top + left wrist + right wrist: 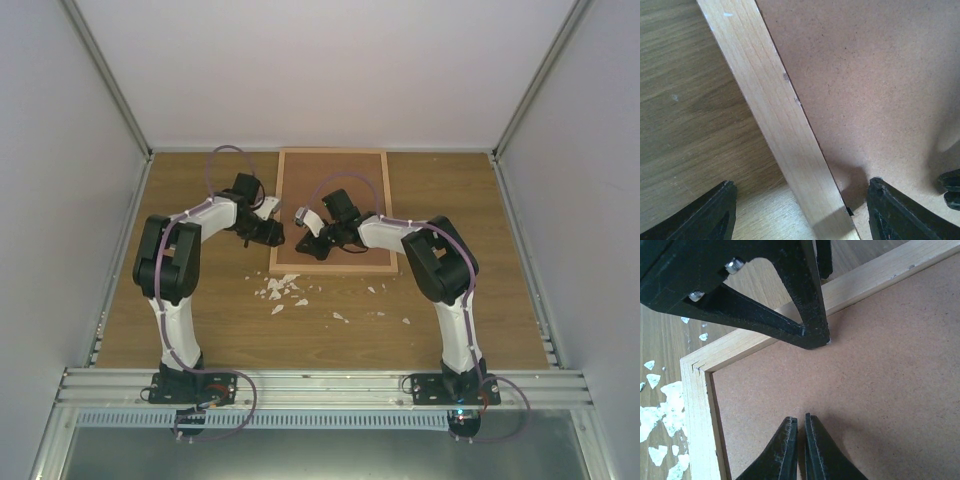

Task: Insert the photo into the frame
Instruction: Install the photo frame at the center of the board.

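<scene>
Top view: frame (388, 215) lies flat on table (450, 300), back up, backing board (335, 175) inside. Long axis runs near-to-far. No photo visible. White scraps (280, 290) just off frame's near-left corner.

Left wrist: left gripper (802, 200) wide open, straddling frame's left rail, holding nothing. Rail looks stiff, light, probably best gripped across.

Right wrist: right gripper (799, 422) shut, empty, inside frame's near-left corner.

Both arms reach to the far side, elbows raised, wrists turned inward toward each other and pitched down. The left gripper (802, 212) has jaws spread wide. The right gripper (799, 440) has jaws closed together, tips down.
</scene>
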Tool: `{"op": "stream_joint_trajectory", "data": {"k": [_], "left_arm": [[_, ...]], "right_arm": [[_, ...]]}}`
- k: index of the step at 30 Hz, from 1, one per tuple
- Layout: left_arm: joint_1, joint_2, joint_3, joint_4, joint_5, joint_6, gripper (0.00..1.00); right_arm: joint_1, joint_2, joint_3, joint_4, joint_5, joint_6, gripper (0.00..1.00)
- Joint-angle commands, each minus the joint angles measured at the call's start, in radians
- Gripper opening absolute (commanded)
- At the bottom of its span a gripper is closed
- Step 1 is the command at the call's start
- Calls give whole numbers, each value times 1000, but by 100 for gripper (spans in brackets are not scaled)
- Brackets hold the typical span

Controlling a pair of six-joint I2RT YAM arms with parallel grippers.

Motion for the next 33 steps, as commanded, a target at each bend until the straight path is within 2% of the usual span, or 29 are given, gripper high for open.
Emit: {"op": "stream_joint_trajectory", "data": {"k": [1, 8, 15, 33], "left_arm": [[-12, 28, 19, -7, 2, 5, 72], [-1, -73, 57, -32, 26, 32, 73], [38, -55, 30, -47, 20, 12, 73], [28, -30, -26, -39, -11, 10, 72]], "right_arm": [[-23, 86, -49, -134, 135, -5, 9], [-23, 89, -49, -132, 136, -3, 9], [-22, 89, -47, -134, 136, -3, 9], [-23, 90, -45, -133, 138, 0, 9]]}}
